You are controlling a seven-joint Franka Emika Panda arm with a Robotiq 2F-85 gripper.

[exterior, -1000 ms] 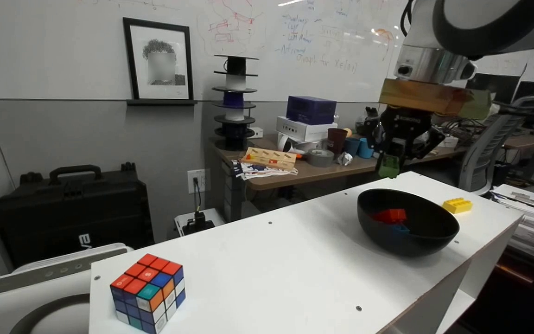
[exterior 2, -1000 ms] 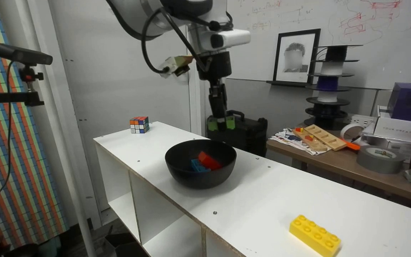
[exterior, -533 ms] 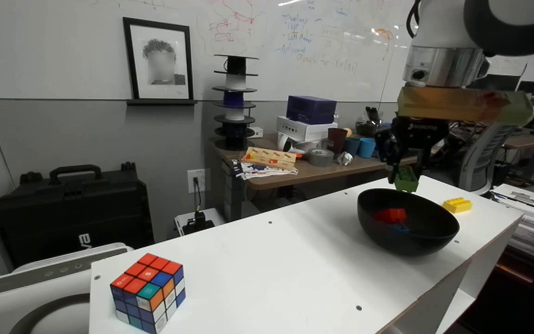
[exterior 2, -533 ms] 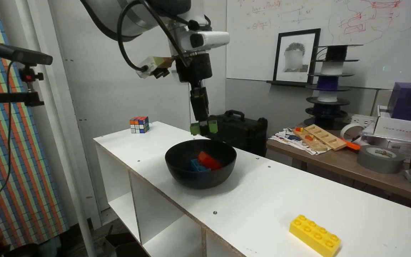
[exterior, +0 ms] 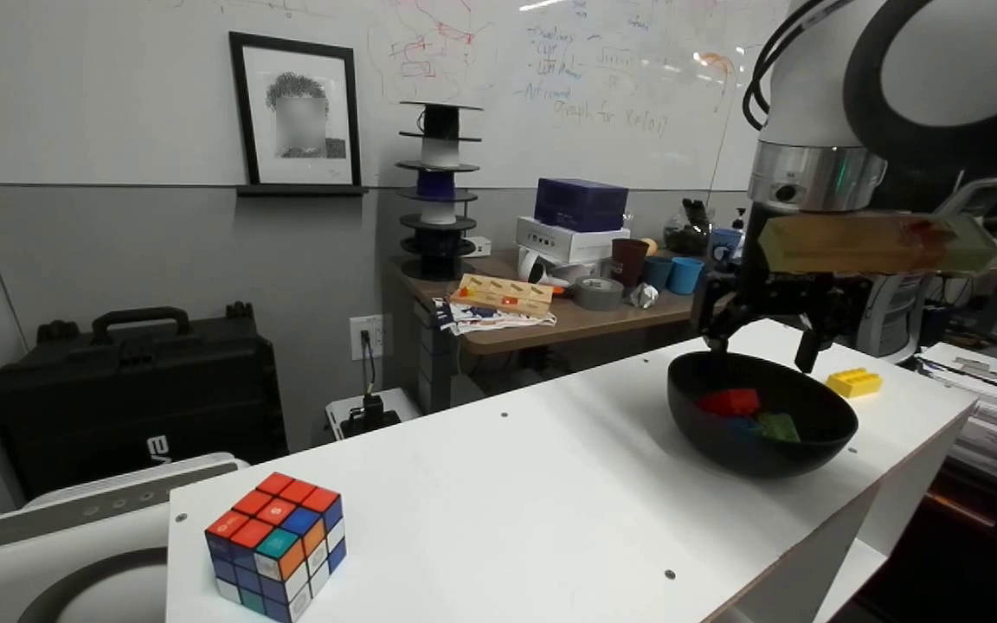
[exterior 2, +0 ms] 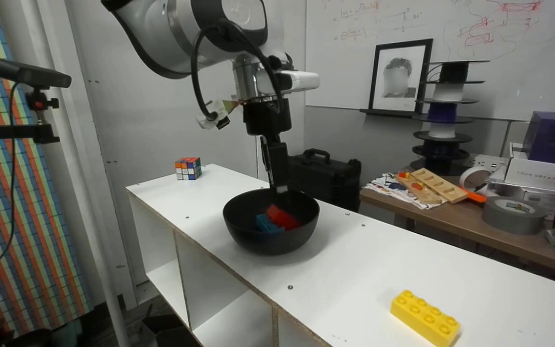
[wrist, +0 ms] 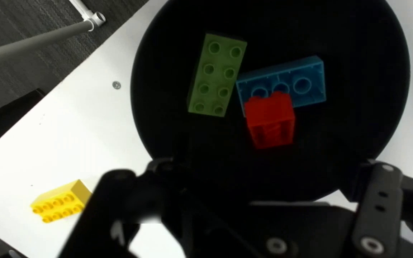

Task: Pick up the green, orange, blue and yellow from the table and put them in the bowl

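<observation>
Three blocks lie below the fingers, inside the black bowl: the green block studs up, the blue block just beside it with its hollow side up, and the red-orange block tilted, partly across the blue one. Spread wide apart over the bowl, the fingers hold nothing. Off to one side of them, the yellow block lies studs up on the white counter; well away on their opposite side, also on the counter, stands the multicoloured puzzle cube.
</observation>
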